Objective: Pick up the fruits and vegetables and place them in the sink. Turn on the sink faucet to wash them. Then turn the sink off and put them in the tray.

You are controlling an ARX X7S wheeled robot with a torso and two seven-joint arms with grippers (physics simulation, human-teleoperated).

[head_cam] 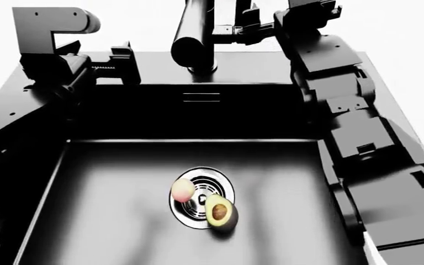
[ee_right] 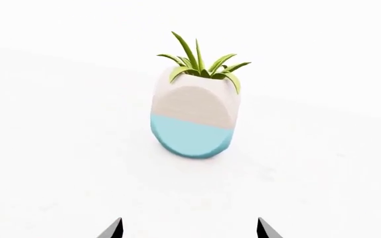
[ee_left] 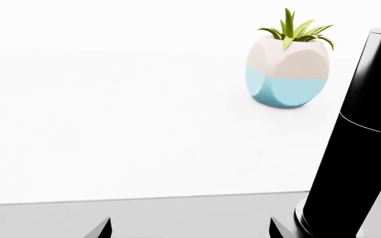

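Light: bright, even, from above | Exposure: white counter [ee_left: 111, 124] blown out to near-featureless glare in both wrist views | Contrast: black sink [head_cam: 109, 182] keeps soft sheen, little detail | Shadows: faint, diffuse beneath planter [ee_right: 194, 119] and avocado [head_cam: 221, 212] | Focus: sharp throughout, no blur or edge distortion

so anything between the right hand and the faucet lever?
Nothing visible. In the head view the right hand is beside the faucet, though the lever itself is hidden. The avocado and peach lie at the drain.
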